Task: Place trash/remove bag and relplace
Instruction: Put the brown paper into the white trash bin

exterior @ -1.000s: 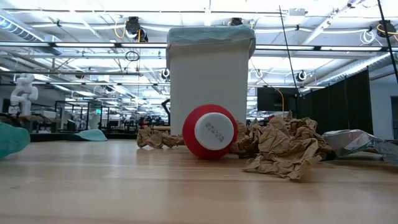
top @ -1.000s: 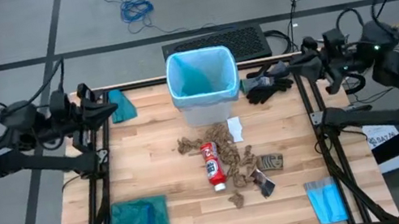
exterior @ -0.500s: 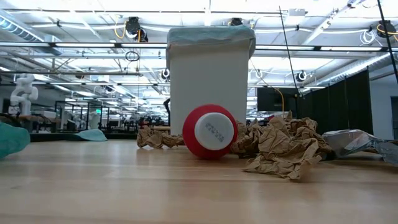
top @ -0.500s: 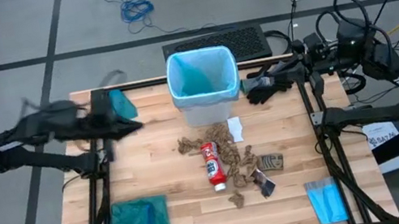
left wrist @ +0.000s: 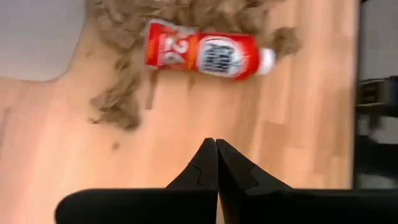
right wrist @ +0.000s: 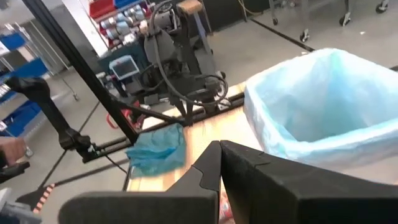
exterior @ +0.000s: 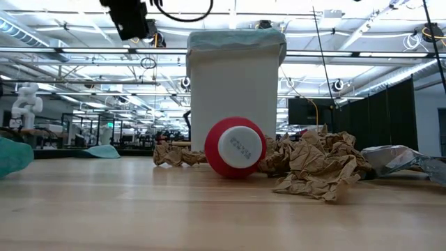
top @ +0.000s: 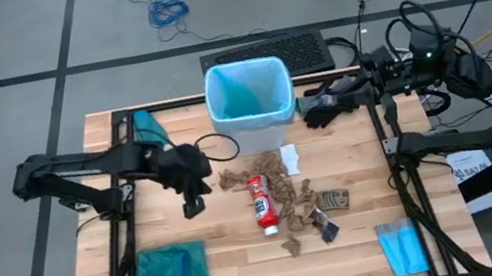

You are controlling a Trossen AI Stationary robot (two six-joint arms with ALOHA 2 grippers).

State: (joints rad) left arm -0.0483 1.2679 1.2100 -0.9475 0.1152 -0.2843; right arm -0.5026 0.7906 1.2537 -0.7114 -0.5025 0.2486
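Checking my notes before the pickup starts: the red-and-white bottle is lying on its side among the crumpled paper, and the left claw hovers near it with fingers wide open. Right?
Not quite. The bottle does lie on its side among the crumpled paper, and the left claw hovers near it, but its fingers are pressed shut, not open, as the left wrist view shows.

Readable print: almost none, only on the bottle.
In the left wrist view the red-and-white bottle [left wrist: 208, 55] lies on its side on the table, and its label carries large white digits that look like "24", with a white oval of dark lettering beside them too blurred to make out. In the low view the white cap end of the same bottle [exterior: 235, 147] shows a short line of small embossed characters that cannot be read. In the high view the bottle [top: 260, 202] shows only red and white patches, no legible word.
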